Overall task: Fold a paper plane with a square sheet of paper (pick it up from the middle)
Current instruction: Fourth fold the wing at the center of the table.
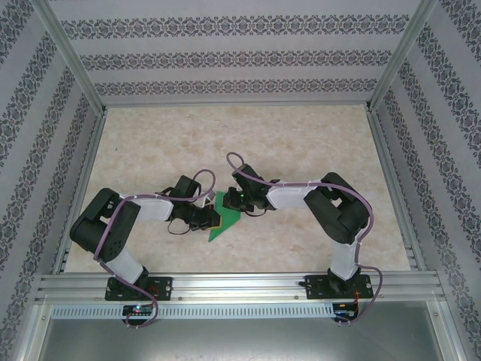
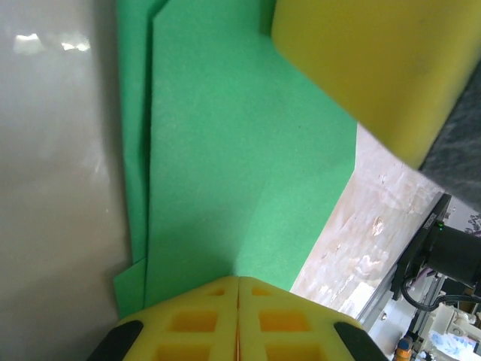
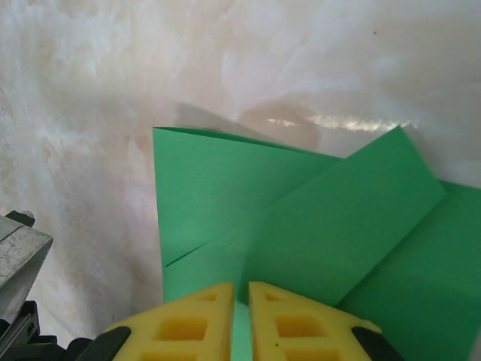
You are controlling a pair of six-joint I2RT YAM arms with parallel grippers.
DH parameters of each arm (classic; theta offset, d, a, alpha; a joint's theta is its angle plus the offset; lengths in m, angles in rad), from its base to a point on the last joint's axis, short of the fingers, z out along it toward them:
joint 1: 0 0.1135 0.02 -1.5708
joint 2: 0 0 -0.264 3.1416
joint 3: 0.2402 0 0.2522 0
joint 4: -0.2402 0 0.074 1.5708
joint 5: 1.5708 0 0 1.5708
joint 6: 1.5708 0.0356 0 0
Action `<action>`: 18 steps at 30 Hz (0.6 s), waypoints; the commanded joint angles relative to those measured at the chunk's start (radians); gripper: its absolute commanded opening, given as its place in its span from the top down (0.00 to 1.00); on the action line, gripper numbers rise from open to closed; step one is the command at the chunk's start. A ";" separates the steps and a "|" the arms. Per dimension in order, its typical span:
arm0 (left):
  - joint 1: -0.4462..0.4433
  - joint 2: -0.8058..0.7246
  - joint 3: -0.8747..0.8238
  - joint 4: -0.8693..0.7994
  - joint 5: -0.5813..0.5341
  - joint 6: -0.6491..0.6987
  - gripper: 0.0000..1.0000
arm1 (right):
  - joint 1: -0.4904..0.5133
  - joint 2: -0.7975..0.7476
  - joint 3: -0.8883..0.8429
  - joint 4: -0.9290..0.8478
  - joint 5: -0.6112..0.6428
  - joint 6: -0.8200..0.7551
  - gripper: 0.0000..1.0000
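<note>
The green sheet of paper (image 1: 228, 219) lies folded on the table between both grippers, narrowing to a point at its near-left end. In the left wrist view the paper (image 2: 225, 150) shows stacked layers with edges along its left side. My left gripper (image 2: 238, 280) is shut, its tips down on the paper; I cannot tell whether a layer is pinched. From above, the left gripper (image 1: 213, 218) is at the paper's left edge. My right gripper (image 3: 240, 286) stands over a diagonal flap of the paper (image 3: 331, 218), jaws a narrow gap apart with green showing between. The right gripper (image 1: 237, 201) sits at the paper's far end.
The beige marbled tabletop (image 1: 301, 143) spreads around the paper. Patterned walls and an aluminium frame (image 1: 225, 286) enclose it. One of the right gripper's yellow fingers (image 2: 368, 68) hangs close over the paper in the left wrist view. Both arms' elbows bend outward to the sides.
</note>
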 commanded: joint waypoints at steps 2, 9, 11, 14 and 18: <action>-0.008 -0.004 -0.021 -0.131 -0.046 0.031 0.91 | 0.030 -0.022 -0.017 -0.012 -0.004 0.011 0.88; -0.008 -0.018 -0.010 -0.130 -0.047 0.034 0.90 | 0.061 -0.027 -0.075 0.121 -0.032 0.082 0.90; -0.008 -0.020 -0.011 -0.124 -0.046 0.032 0.90 | 0.067 -0.016 -0.062 0.100 -0.030 0.077 0.90; -0.008 -0.019 -0.013 -0.110 -0.038 0.027 0.90 | 0.068 0.023 -0.044 0.062 -0.014 0.066 0.90; -0.008 -0.025 -0.015 -0.139 -0.046 0.046 0.91 | 0.047 0.031 -0.008 -0.041 0.073 0.034 0.89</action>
